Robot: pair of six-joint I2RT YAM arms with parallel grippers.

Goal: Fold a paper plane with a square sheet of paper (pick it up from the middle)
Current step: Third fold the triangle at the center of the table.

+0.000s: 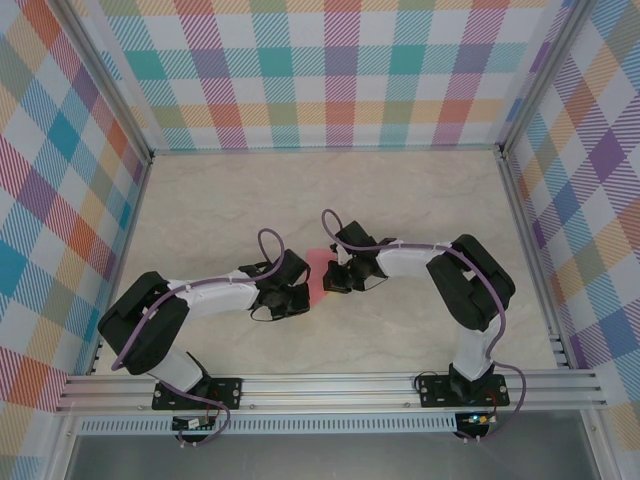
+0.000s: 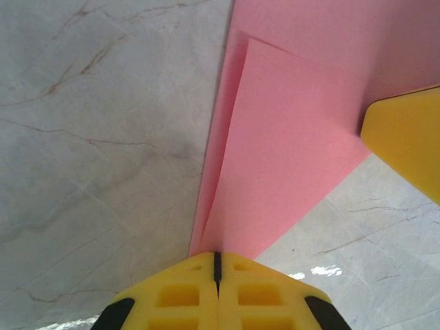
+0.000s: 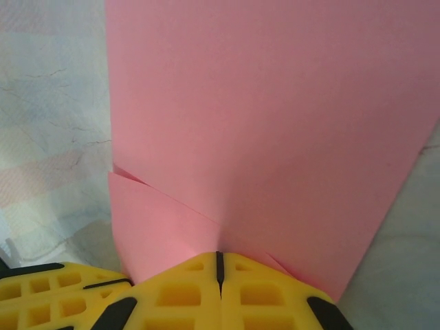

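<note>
The left gripper (image 2: 217, 265) had its yellow fingers pressed together on a pointed corner of the pink sheet (image 2: 282, 172), whose folded layers fanned away from them. The right gripper (image 3: 218, 265) was likewise clamped on the sheet's other side. From above, the sheet seemed to be held between both grippers over the middle of the marble table (image 1: 400, 200), with the checked walls (image 1: 330, 70) beyond.

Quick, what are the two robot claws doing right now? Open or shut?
Left gripper: closed, pinching the pink paper.
Right gripper: closed, pinching the same pink paper.
</note>
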